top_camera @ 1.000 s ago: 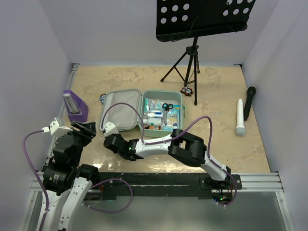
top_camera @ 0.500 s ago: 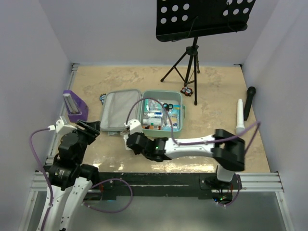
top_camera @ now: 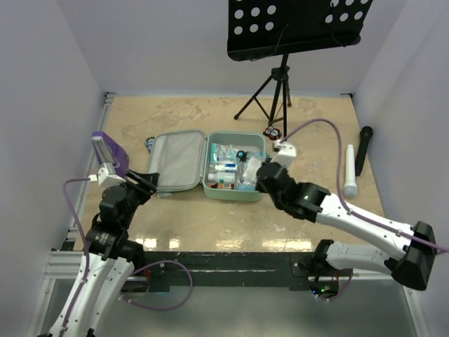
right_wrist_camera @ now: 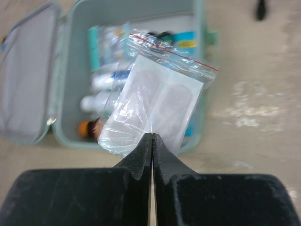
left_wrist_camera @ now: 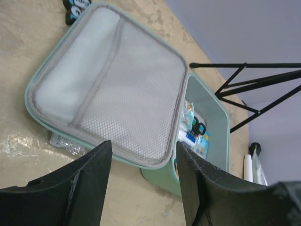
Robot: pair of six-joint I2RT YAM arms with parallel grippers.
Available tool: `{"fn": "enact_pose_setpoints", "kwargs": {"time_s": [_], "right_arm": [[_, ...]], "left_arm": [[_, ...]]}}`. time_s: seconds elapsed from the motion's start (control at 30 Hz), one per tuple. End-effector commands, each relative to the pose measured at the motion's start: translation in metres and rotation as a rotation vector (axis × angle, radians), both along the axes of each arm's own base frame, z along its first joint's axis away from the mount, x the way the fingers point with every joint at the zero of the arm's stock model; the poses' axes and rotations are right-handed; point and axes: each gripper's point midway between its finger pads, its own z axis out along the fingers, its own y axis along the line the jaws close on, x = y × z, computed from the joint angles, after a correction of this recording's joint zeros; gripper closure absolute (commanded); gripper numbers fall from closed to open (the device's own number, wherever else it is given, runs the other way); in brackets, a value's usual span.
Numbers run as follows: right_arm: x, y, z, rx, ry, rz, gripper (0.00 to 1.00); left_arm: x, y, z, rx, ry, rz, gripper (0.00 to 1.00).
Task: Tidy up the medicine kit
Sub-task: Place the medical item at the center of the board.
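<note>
Medicine kit lies open on the table, its lid flat to the left of its filled tray, just where it lay a second ago. The arms are what changed. The right arm was then stretched across the front of the medicine kit toward the lid's near edge, and it has since swung round to the kit's right side. The right tool now has its jaws pressed together on the edge of a clear zip bag with a red strip, holding it over the near right part of the tray. The left arm has come forward from the kit's near left. The left tool now hovers at the lid's near-left corner, jaws apart with nothing between them. A clear plastic packet pokes out from under the lid's near edge. The table is beige and marbled, glossy in front of the kit, and closed in by pale walls on three sides. Behind the kit stands a black music stand on a tripod, with two small red-and-black items at its foot. A purple stand sits left of the kit, and a small dark item lies at the lid's far left corner. Well to the kit's right lie a white microphone and a black microphone, side by side.
</note>
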Motion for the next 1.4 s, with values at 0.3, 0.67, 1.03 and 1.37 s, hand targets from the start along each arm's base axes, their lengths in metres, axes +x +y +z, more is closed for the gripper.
{"fn": "enact_pose_setpoints", "kwargs": {"time_s": [0.3,0.67,1.03,1.37], "right_arm": [[0.04,-0.105,-0.07,0.043,0.136,-0.38,1.0],[0.044,-0.101,-0.089,0.027,0.193,-0.36,1.0],[0.044,-0.088,-0.019,0.116,0.064,-0.231,0.53],[0.038,-0.035,0.02,0.138,-0.073,0.07,0.6]], "left_arm": [[0.02,-0.026,-0.01,-0.041,-0.001,-0.106,0.39],[0.018,0.0,-0.028,0.001,0.088,0.036,0.38],[0.02,-0.006,-0.027,0.05,0.119,-0.016,0.23],[0.004,-0.011,-0.078,0.09,0.315,-0.069,0.43]]}}
